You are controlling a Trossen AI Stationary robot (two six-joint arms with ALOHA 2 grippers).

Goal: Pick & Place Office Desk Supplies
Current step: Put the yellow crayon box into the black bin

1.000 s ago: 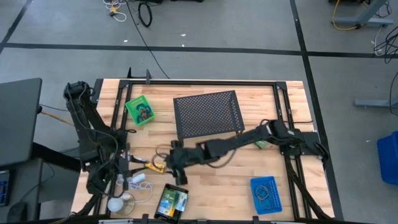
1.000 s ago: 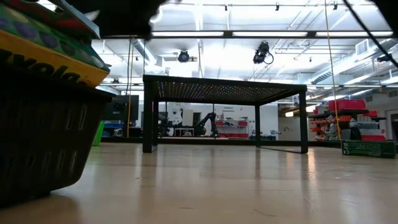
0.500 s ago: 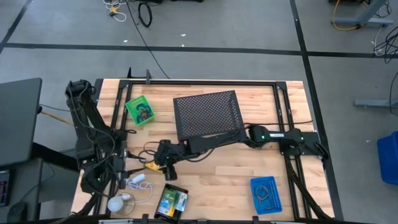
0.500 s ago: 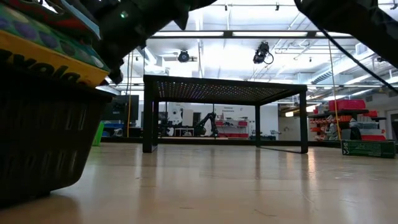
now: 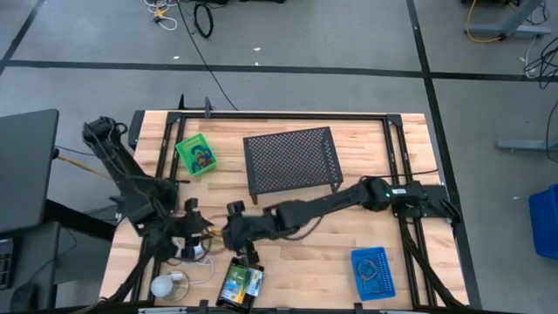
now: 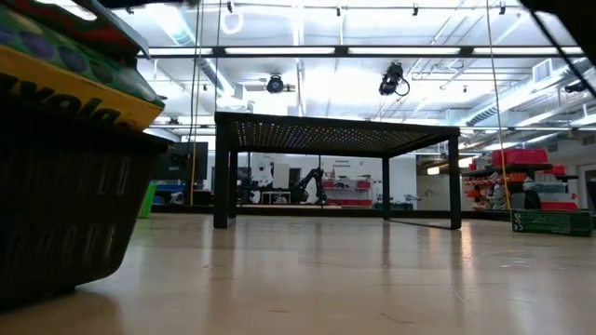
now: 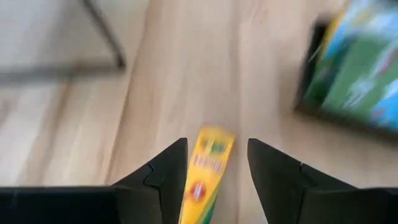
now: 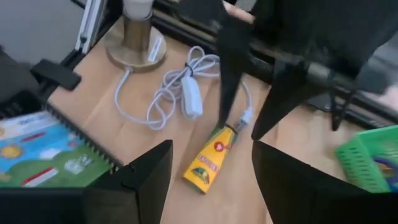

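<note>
Yellow crayon box (image 8: 210, 160): lying flat on counter (image 5: 331, 249) near front-left corner, beside white cable (image 8: 180, 87). My left pincer (image 7: 214, 165): fingers now apart, straddling box, coming down to grasp. My right pincer (image 8: 211, 165): apart, hovering above. Am judging box still to be picked up.
</note>
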